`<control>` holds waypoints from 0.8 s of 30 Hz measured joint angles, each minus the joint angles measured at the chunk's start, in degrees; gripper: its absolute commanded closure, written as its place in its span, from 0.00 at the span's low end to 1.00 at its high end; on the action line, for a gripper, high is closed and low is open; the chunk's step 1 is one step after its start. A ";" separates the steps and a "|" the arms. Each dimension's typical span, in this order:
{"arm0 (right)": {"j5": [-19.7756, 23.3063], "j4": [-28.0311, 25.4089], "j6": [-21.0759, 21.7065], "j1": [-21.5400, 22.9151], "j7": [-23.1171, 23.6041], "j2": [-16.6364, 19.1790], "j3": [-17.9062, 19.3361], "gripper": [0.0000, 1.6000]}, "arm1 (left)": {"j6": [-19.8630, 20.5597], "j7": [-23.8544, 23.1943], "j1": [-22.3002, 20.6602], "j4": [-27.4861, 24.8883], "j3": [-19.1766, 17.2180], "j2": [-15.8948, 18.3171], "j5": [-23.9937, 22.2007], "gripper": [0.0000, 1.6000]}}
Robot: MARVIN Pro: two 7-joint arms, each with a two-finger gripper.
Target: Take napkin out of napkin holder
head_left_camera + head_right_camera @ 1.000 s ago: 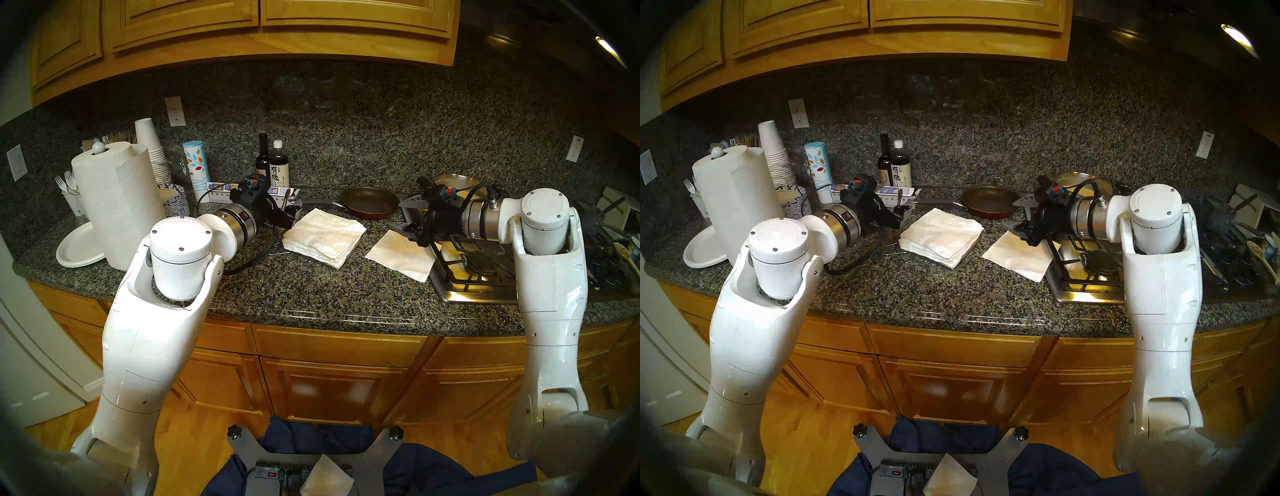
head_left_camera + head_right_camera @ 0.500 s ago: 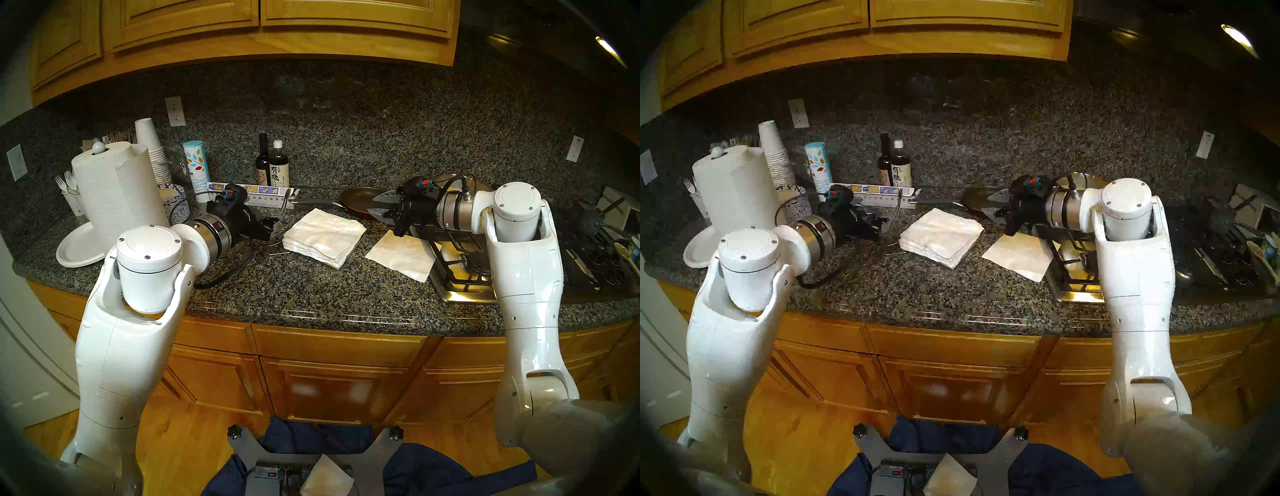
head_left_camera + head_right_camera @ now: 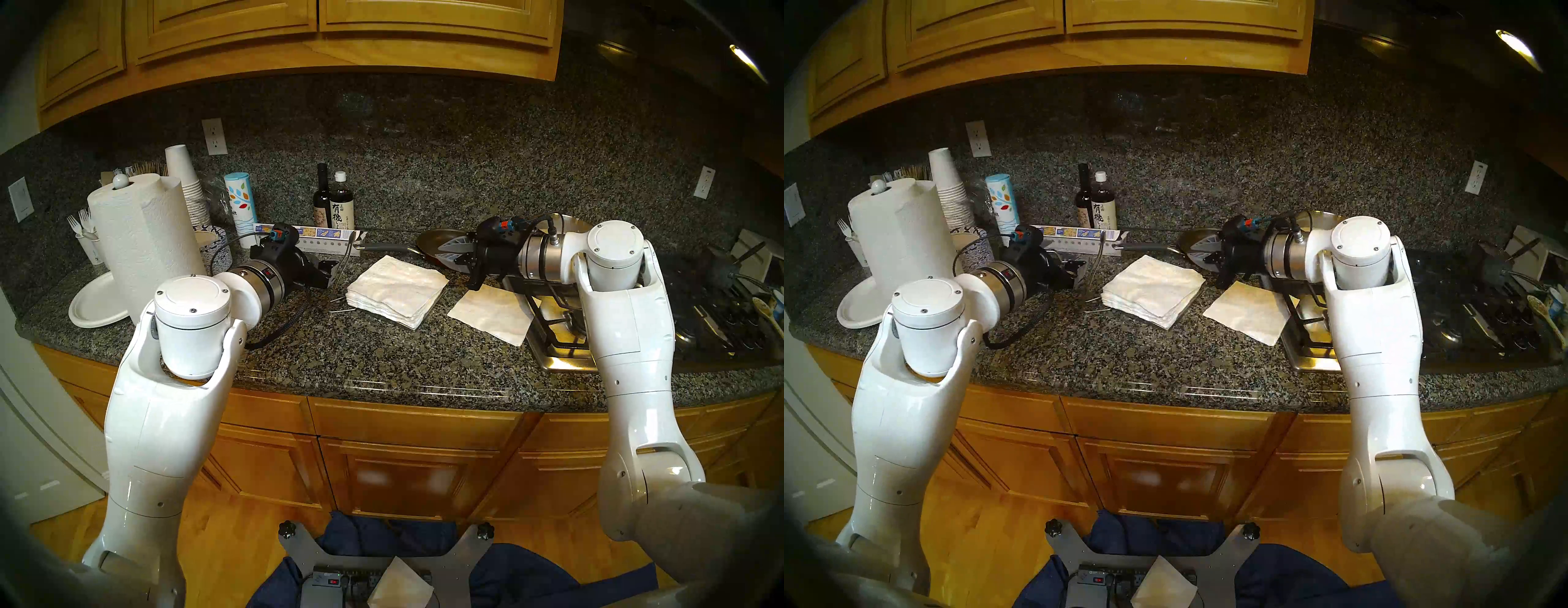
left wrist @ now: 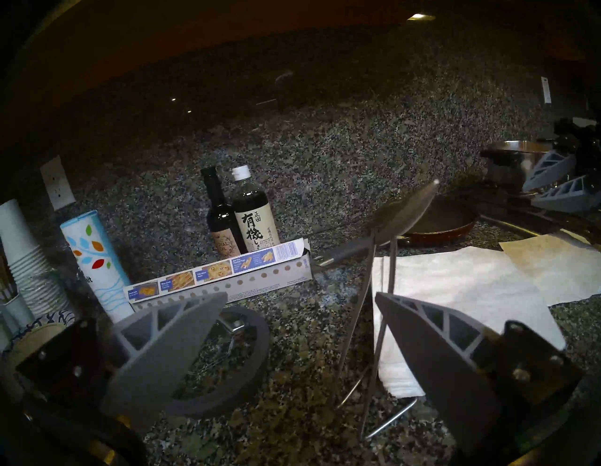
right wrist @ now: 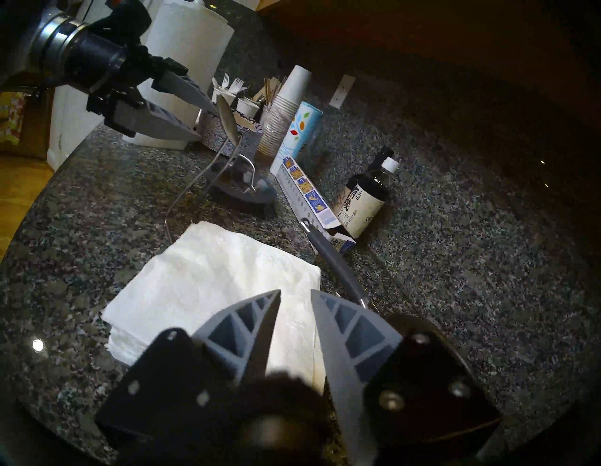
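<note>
One white napkin (image 3: pixel 492 314) lies flat on the counter, its right corner over the stove edge. A stack of white napkins (image 3: pixel 396 291) rests on the napkin holder; its base is hidden under them. The holder's thin wire arm (image 3: pixel 345 263) stands raised at the stack's left, leaf tip (image 4: pixel 409 211) up. My left gripper (image 3: pixel 335 271) is open and empty beside the arm, which rises close to my right fingertip in the left wrist view (image 4: pixel 383 299). My right gripper (image 3: pixel 441 253) hovers over the frying pan behind the single napkin, fingers a little apart and empty (image 5: pixel 295 291).
A frying pan (image 3: pixel 449 248), a long foil box (image 3: pixel 305 235), two dark bottles (image 3: pixel 335 204), a paper towel roll (image 3: pixel 144 250), cups and plates crowd the back and left. A gas stove (image 3: pixel 560 339) is at the right. A dark round piece (image 4: pixel 227 351) lies under my left gripper.
My left gripper drew back to the left off the stack, leaving the holder's arm raised. My right gripper moved left over the pan, and its fingers narrowed.
</note>
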 measured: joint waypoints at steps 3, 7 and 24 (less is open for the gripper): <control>0.00 1.74 -0.42 0.52 0.02 -0.47 -1.04 0.57 | -0.40 0.72 -0.96 1.02 0.82 -0.66 0.35 0.00; -0.01 3.80 -0.89 1.18 0.02 -1.14 -2.38 0.58 | -0.95 1.41 -2.24 1.83 1.92 -1.39 0.77 0.00; -0.05 11.41 -3.45 4.54 -0.43 -3.78 -6.37 0.65 | -2.36 3.50 -5.34 4.49 3.18 -2.92 2.19 0.00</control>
